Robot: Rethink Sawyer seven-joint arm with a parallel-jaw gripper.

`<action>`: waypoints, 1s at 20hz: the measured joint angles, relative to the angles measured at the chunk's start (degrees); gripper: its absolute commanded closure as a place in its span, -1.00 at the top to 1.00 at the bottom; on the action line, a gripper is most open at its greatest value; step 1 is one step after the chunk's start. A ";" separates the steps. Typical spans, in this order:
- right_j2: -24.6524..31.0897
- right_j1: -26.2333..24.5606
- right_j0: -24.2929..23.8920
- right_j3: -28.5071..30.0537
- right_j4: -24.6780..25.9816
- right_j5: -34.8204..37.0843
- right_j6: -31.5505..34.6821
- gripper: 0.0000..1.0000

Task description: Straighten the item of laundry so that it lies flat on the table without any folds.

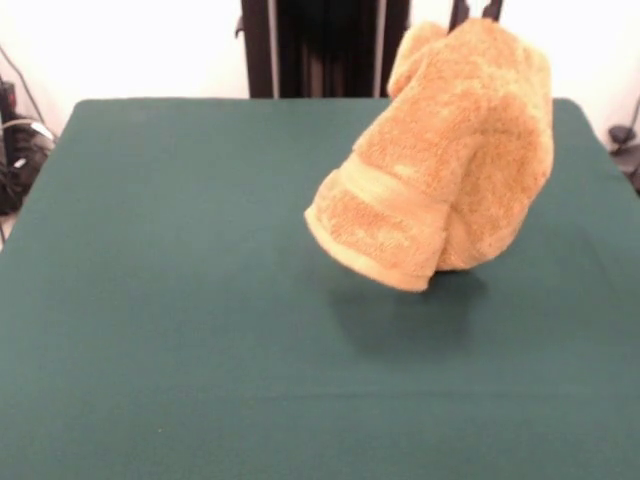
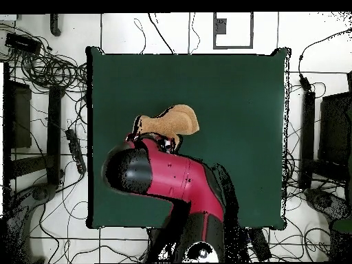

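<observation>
Towel (image 1: 450,160) hangs bunched above the table (image 1: 180,330), not touching it — the gripper (image 1: 476,12) pinches its top. Dropped now, it could land folded and lumpy.

Bunched towel (image 1: 450,160) hanging above the green table (image 1: 180,300); shadow beneath

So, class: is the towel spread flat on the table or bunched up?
Bunched up. The towel hangs folded above the table, casting a shadow beneath; its top reaches the picture's top edge.
</observation>
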State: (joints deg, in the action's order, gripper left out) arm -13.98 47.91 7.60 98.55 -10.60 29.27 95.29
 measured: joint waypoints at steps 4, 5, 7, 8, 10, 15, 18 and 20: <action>0.17 -2.99 -1.67 -4.27 0.00 0.50 0.00 -1.00; 0.19 -3.55 -1.90 -5.07 0.01 0.73 0.00 -1.00; 0.24 -4.80 -2.30 -7.05 0.03 1.76 0.00 -1.00; 0.28 -5.47 -2.51 -8.18 0.04 2.44 0.00 -1.00; 0.41 -6.53 -2.83 -10.10 0.05 4.11 0.00 -1.00; 0.68 -9.90 -3.41 -17.17 0.06 10.87 0.00 -1.00; 0.81 -11.19 -3.38 -20.20 0.05 13.44 0.00 -1.00; 0.95 -12.73 -3.39 -23.86 0.06 16.12 0.00 -1.00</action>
State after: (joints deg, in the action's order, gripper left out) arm -13.03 35.19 4.21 74.70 -10.54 45.38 95.29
